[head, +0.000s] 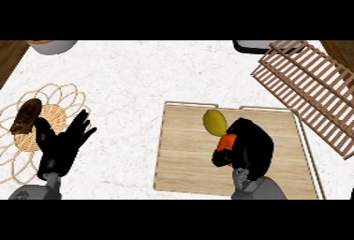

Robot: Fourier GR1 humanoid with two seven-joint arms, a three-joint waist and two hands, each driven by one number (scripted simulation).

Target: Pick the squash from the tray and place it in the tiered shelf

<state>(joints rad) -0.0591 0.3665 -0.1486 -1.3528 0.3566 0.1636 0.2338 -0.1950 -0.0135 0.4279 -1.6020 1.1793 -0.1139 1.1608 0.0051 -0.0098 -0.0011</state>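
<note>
The right hand (250,149) is over the wooden tray (187,164), palm turned down, fingers curled around an orange item (225,143) at its left side. A smooth yellow-green oval lies on the tray just beyond the fingers, touching or nearly touching them. The tiered shelf (311,89) stands to the hand's far right. The left hand (63,143) rests open, fingers up.
</note>
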